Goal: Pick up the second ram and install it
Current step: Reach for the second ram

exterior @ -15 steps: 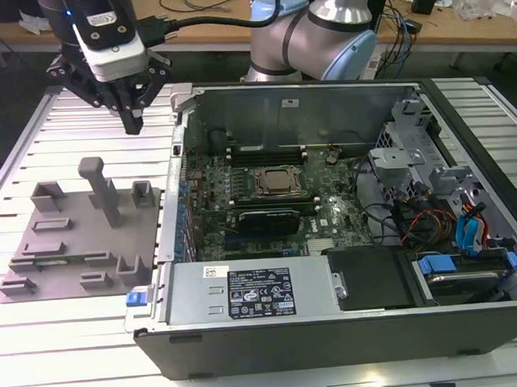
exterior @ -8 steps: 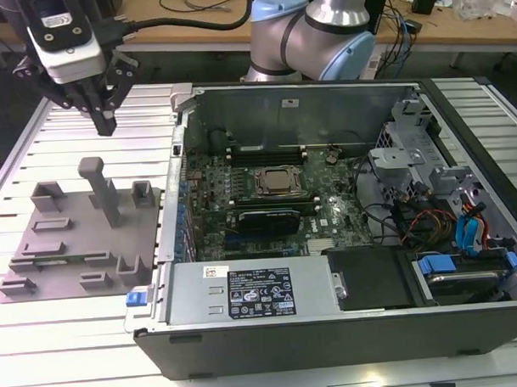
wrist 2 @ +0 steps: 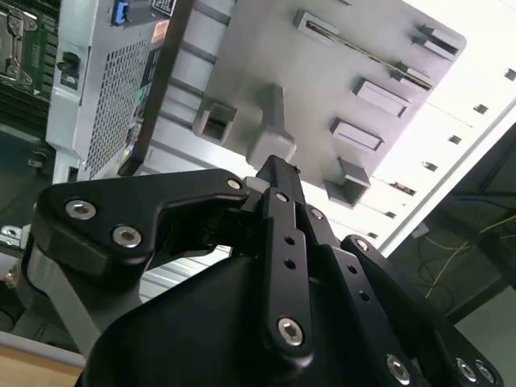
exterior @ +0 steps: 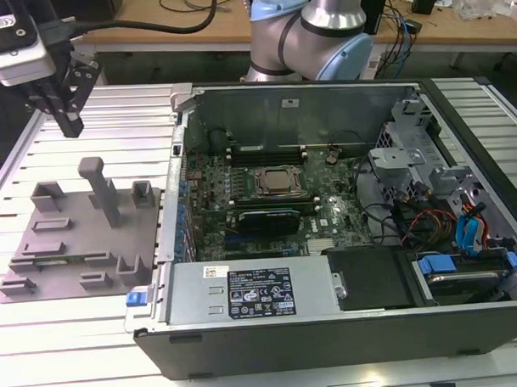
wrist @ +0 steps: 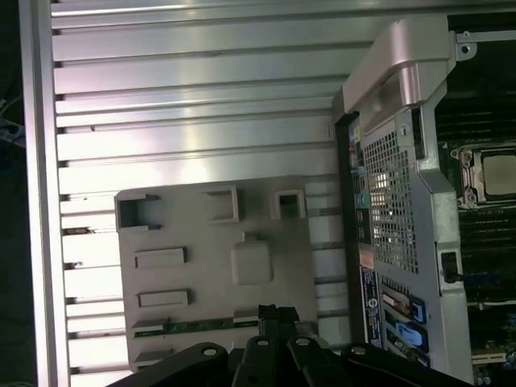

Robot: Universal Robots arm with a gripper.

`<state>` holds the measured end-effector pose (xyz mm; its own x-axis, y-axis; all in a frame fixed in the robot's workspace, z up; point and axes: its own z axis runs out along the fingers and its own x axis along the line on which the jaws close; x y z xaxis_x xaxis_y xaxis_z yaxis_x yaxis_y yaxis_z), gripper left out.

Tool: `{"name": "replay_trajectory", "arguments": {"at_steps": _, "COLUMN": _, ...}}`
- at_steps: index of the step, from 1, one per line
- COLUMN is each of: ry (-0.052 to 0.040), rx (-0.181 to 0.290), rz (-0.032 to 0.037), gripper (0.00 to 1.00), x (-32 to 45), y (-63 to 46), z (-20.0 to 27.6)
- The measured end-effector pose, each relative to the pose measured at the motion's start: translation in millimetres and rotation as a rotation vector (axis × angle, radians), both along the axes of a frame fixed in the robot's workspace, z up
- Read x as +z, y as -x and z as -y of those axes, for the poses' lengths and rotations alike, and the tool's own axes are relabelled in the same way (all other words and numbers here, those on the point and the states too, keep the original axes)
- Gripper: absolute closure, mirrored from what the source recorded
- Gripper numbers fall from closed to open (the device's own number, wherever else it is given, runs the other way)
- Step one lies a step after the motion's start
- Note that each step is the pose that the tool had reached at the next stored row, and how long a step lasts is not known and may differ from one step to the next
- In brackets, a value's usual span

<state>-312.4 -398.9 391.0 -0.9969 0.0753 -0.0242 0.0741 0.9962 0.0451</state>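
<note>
Jaws well above second ram [wrist: 193, 325]

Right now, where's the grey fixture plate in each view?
Exterior view: fixture plate on the slatted table, at the exterior view's left of the computer case.
Second wrist view: plate just beyond the end effector, beside the case.
First wrist view: plate beyond the end effector, beside the case.
Shared landmark: the plate's tall post.

Green second ram [wrist: 193, 326] in fixture slot
</note>
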Motion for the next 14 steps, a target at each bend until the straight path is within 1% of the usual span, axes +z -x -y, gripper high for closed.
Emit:
{"name": "replay_trajectory", "arguments": {"at_steps": 1, "ry": 0.0, "rx": 0.0, "rz": 0.0001, "gripper": 0.92, "x": -0.1, "y": 3.0, "z": 0.0}}
{"name": "replay_trajectory", "arguments": {"at_steps": 8, "ry": 0.0, "rx": 0.0, "rz": 0.0, "gripper": 0.92, "x": -1.1, "y": 37.9, "z": 0.0}}
{"name": "replay_trajectory", "arguments": {"at_steps": 10, "ry": -0.0001, "rx": 0.0, "rz": 0.0001, "gripper": 0.92, "x": -1.4, "y": 43.9, "z": 0.0}}
{"name": "replay_trajectory", "arguments": {"at_steps": 11, "ry": 0.0, "rx": 0.0, "rz": 0.0, "gripper": 0.92, "x": -1.5, "y": 44.9, "z": 0.7}}
{"name": "replay_trajectory", "arguments": {"at_steps": 12, "ry": 0.0, "rx": 0.0, "rz": -0.0001, "gripper": 0.92, "x": -1.6, "y": 45.2, "z": 1.6}}
{"name": "replay_trajectory", "arguments": {"at_steps": 13, "ry": -0.0001, "rx": 0.0, "rz": 0.0, "gripper": 0.92, "x": -1.8, "y": 45.5, "z": 4.8}}
{"name": "replay_trajectory", "arguments": {"at_steps": 14, "ry": -0.0001, "rx": 0.0, "rz": 0.0, "gripper": 0.92, "x": -2.1, "y": 45.7, "z": 10.7}}
